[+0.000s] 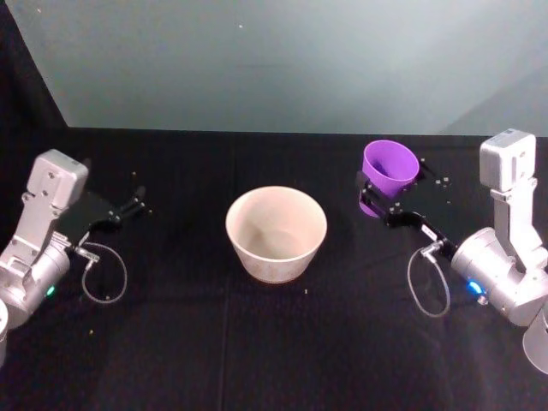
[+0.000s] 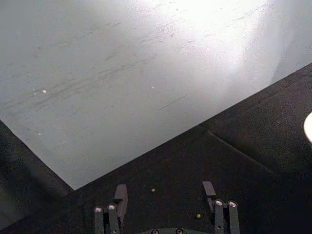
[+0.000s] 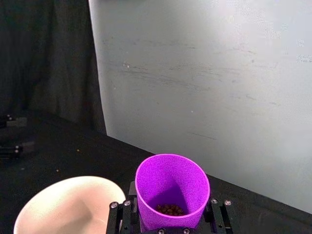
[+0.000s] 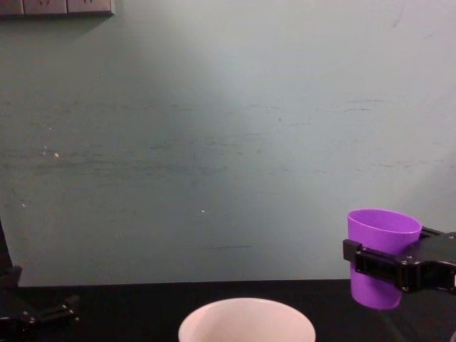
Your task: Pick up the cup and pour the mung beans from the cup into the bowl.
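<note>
The right gripper (image 1: 383, 193) is clamped round the middle of the small, smooth purple plastic cup (image 1: 391, 164), held up to the right of the wide white round bowl (image 1: 278, 257). With only a few brownish mung beans (image 3: 169, 209) inside, it looks light and slippery. The left gripper (image 1: 137, 202) sits left of the bowl, fingers apart.

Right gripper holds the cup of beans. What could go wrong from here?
The cup hangs in the right gripper beside the bowl, not over it; tipping early would scatter the mung beans.
Its base looks about level with the bowl's rim in the chest view, so a sideways move might clip it.
The jaws clamp a tapered wall that could slip when tilted.
The left gripper is parked at left.
</note>
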### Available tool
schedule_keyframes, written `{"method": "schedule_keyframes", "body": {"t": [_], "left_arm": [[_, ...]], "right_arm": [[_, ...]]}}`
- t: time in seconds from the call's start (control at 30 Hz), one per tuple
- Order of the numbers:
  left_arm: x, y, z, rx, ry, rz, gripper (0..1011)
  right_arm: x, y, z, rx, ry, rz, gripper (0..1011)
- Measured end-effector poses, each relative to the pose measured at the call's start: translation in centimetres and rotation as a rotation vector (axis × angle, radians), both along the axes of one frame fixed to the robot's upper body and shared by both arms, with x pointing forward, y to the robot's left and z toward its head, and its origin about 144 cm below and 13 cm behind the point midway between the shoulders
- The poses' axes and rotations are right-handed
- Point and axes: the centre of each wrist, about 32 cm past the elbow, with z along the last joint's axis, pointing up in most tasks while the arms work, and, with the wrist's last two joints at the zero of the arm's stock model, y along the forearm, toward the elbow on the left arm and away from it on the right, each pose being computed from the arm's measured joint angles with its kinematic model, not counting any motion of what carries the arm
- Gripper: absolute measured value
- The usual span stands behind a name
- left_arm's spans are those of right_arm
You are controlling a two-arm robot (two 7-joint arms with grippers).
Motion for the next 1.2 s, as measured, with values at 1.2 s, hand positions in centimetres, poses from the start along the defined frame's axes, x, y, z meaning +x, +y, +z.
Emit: {"method": "schedule_keyframes", "body": {"t": [1.2], "left_arm": [[0.0, 0.0, 0.0, 0.0, 0.0, 0.0, 1000]], "right_arm": [[0.0, 0.0, 0.0, 0.0, 0.0, 0.0, 733]]}}
